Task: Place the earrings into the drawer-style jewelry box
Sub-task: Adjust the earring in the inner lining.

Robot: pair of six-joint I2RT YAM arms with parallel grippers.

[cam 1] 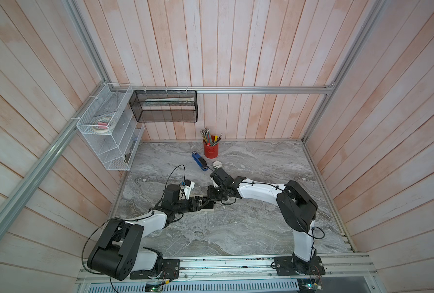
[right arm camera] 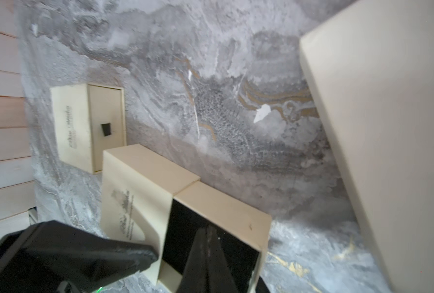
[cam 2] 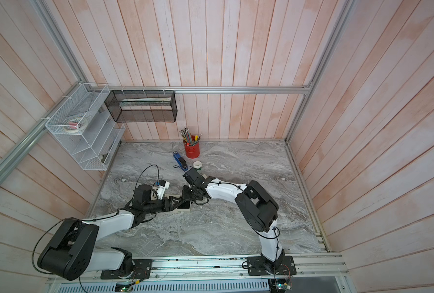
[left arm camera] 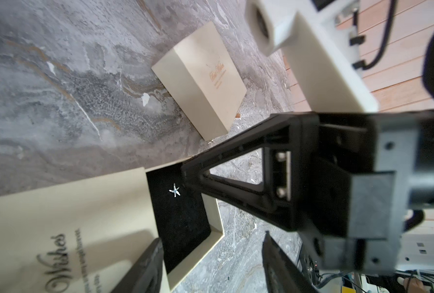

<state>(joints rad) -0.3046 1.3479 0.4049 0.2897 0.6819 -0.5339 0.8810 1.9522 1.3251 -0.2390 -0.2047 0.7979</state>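
At the bottom edge of the left wrist view, the left hand (left arm camera: pixel 212 238) stands about half open and grips nothing. 1 finger (left arm camera: pixel 147 266) lies where the sleeve (left arm camera: pixel 71 215) of the jewelry box meets its drawer (left arm camera: pixel 216 215). The other finger (left arm camera: pixel 276 263) is over bare tabletop (cam 1: pixel 236 228), apart from the drawer's wall.

The cream sleeve fills the lower left of that frame. The drawer is pulled out toward the centre, showing its black lining. 1 star-shaped silver earring (left arm camera: pixel 174 190) lies flat on that lining, inside the drawer.

Just beside it is the tip of the right hand (left arm camera: pixel 186 177), which reaches in from the right of the frame. Its fingers are pressed together, and I see nothing between them.

Further up the frame, a closed cream box (left arm camera: pixel 200 81) lies flat on the tabletop, well apart from the drawer. The right wrist view shows 1 more cream box (right arm camera: pixel 84 126) at centre left, with a black pull tab.

In both top views, beyond the hands, a blue stapler (cam 1: pixel 198 161), a tape roll (cam 1: pixel 217 164) and a red pen cup (cam 1: pixel 210 149) stand near the back wall. Above them hang a black mesh shelf (cam 1: pixel 165 109) and a white wire rack (cam 1: pixel 104 132).
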